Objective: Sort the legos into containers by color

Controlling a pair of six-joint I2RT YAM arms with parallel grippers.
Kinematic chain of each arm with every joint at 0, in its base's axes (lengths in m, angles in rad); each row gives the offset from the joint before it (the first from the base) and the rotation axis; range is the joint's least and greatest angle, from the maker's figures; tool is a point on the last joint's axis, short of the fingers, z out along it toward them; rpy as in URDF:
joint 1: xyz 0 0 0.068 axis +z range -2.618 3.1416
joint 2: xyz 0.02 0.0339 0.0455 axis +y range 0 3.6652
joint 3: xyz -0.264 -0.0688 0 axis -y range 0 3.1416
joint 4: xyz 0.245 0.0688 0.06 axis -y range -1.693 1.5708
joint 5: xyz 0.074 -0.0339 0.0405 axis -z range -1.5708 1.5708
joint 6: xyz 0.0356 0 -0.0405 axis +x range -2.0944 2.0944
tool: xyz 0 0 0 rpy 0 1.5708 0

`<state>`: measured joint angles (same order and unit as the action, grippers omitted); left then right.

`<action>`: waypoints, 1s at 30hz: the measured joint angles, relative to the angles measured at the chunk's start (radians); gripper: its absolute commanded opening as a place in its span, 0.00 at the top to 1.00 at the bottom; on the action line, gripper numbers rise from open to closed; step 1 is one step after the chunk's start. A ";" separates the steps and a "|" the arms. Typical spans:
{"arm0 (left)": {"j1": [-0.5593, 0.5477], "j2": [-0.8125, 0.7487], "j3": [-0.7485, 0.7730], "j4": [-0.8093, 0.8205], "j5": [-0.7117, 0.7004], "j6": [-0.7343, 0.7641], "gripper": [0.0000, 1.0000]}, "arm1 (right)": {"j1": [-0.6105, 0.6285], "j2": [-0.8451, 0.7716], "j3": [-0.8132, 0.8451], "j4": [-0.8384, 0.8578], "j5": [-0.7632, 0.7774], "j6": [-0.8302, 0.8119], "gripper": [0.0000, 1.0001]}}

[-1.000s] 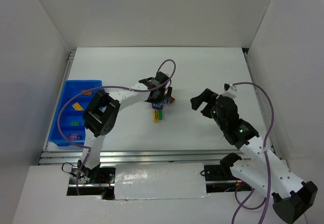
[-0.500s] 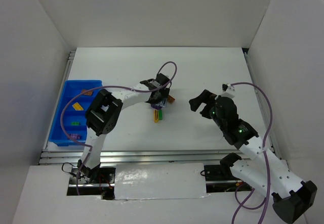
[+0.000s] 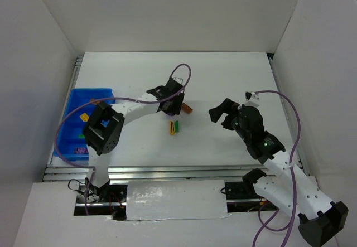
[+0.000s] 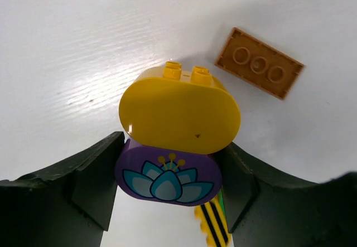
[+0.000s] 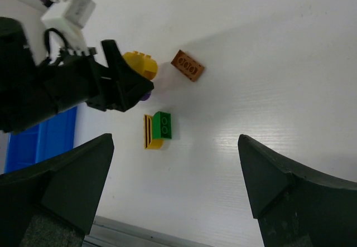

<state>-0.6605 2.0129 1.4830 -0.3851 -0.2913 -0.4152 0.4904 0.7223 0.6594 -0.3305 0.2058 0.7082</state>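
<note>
Left gripper (image 4: 170, 172): jaws pinch purple brick (image 4: 166, 180), yellow brick (image 4: 178, 113) on top. Right gripper (image 5: 175, 191): jaws spread wide. Tray (image 3: 89, 91) at tabletop (image 3: 223, 80) left edge.

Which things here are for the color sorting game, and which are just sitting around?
For the job: yellow brick and purple flower brick in the left gripper, brown-orange brick, green brick, striped yellow brick, blue tray.
Just there: purple cables, white walls.
</note>
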 measured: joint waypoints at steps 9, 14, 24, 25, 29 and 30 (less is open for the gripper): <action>0.002 -0.492 -0.311 0.264 0.182 0.155 1.00 | -0.078 -0.054 0.039 0.020 -0.184 -0.003 0.01; -0.019 -0.650 -0.401 0.354 0.386 0.242 1.00 | -0.082 0.024 0.189 0.030 -0.343 -0.007 0.04; -0.114 -0.711 -0.419 0.304 0.569 0.388 1.00 | 0.000 0.261 0.388 -0.066 -0.444 -0.010 0.08; -0.120 -0.714 -0.419 0.300 0.581 0.394 1.00 | 0.013 0.274 0.389 -0.076 -0.440 -0.012 0.09; -0.129 -0.735 -0.419 0.288 0.615 0.418 1.00 | 0.072 0.311 0.390 -0.130 -0.430 -0.023 0.14; -0.129 -0.742 -0.419 0.287 0.620 0.420 1.00 | 0.087 0.320 0.390 -0.138 -0.428 -0.026 0.16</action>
<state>-0.7898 1.2709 1.0641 -0.0982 0.3290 0.0048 0.5770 1.0424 1.0492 -0.4686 -0.2218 0.6827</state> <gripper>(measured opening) 0.752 0.874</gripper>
